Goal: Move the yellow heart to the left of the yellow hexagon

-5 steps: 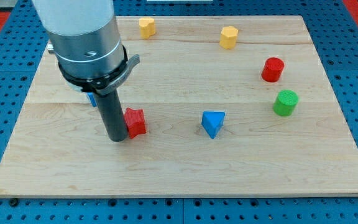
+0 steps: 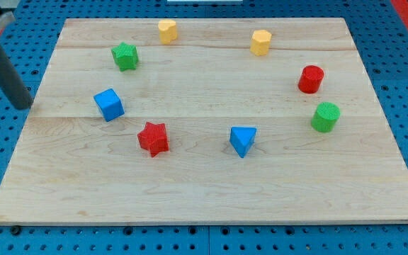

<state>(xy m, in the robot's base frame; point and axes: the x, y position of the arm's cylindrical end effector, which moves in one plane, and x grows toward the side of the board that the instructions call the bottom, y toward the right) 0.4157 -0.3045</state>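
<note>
Yellow heart, upright, top edge

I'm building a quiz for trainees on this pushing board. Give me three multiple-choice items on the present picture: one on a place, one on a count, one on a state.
1. Where is my tip?
A. touching the red star
B. off the board's left edge
C. beside the yellow hexagon

2. How many blocks lie on the board?
A. six
B. eight
C. ten

3. Which block touches another?
A. none
B. red cylinder
C. blue cube

Answers:
1. B: the rod ends left of the blue cube, clear of all blocks.
2. B: counting the yellow heart and yellow hexagon, eight show.
3. A: gaps separate every block.
</note>
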